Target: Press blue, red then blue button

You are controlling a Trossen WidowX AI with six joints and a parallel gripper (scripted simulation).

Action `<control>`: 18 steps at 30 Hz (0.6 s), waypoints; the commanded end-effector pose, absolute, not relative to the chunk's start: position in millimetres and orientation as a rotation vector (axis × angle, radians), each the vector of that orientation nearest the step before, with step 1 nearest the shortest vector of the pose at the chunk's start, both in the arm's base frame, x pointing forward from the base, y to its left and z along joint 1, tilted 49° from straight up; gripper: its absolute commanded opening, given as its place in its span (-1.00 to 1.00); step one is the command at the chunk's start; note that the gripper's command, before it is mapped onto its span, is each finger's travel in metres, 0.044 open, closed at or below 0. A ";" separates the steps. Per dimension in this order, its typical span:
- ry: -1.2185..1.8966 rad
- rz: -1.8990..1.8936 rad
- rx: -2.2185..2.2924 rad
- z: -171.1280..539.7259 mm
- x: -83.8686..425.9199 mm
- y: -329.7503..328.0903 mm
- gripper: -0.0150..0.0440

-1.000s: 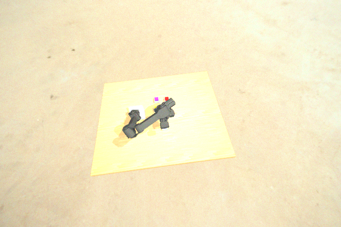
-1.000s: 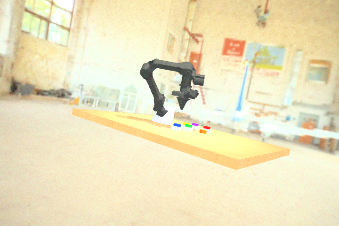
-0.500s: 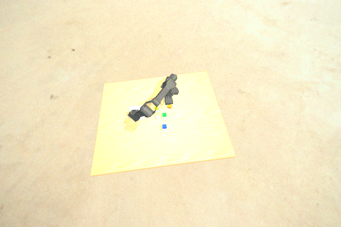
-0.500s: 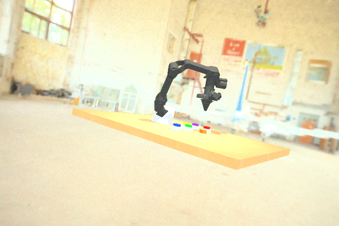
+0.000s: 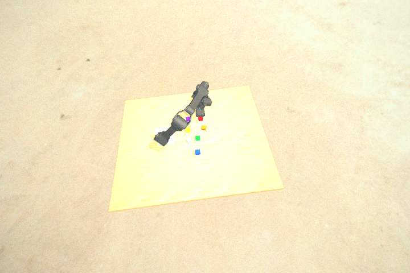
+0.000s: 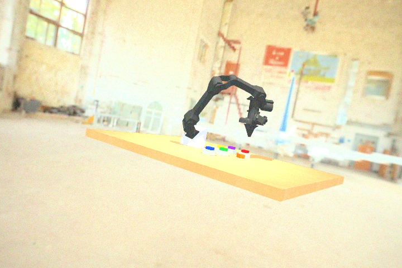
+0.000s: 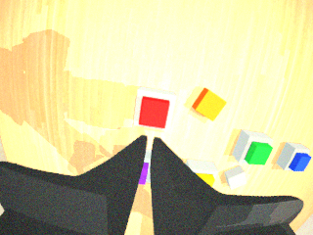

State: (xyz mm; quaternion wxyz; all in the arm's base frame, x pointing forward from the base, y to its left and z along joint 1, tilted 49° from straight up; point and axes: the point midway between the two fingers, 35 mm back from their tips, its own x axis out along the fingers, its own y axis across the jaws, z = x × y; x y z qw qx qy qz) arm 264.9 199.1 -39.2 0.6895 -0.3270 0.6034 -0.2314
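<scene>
While the fingers stand nearly together, holding nothing, they hang above the red button (image 7: 155, 112), clear of it.

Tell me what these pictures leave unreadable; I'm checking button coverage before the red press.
- Purple button: wrist view, mostly behind the shut gripper.
- Yellow button: exterior view, mostly behind the green button.
- Red button: top view, too small to judge the gripper's height above it.
</scene>
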 end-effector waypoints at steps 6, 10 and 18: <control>1.363 -0.539 -0.750 -71.2 268.7 161.0 -0.42; 1.363 -0.539 -0.750 -74.0 269.5 158.1 -0.42; 1.362 -0.539 -0.750 -82.9 271.7 148.4 -0.42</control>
